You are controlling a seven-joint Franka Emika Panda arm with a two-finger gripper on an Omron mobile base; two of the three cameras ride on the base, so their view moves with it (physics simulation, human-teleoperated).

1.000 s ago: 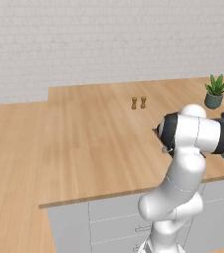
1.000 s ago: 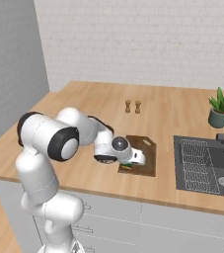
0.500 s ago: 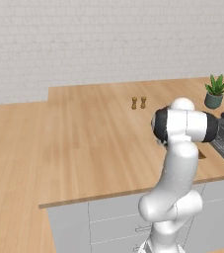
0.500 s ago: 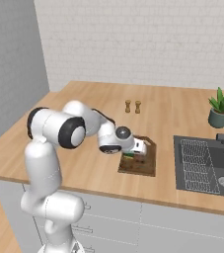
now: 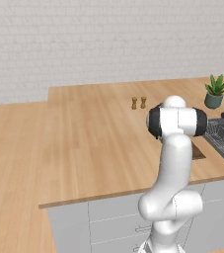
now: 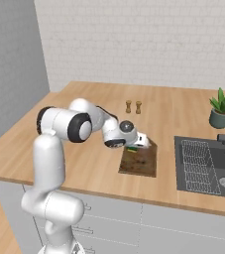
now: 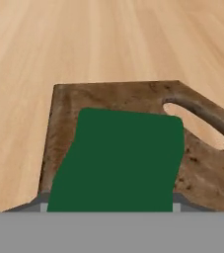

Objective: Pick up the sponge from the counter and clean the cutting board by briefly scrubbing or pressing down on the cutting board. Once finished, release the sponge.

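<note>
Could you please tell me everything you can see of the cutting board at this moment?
The cutting board is a thin, flat slab of dark, mottled brown wood, darker than the light wood counter on which it lies. In the hand view one corner is cut off at a slant, with an elongated handle slot beside it. It lies left of the sink. The green sponge, held in the gripper, is over its far end; whether they touch cannot be told.

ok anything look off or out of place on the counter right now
Nothing stands out. The sponge is in the gripper over the cutting board, which lies flat on the counter. The two small shakers stand upright, as does the potted plant by the sink.
</note>
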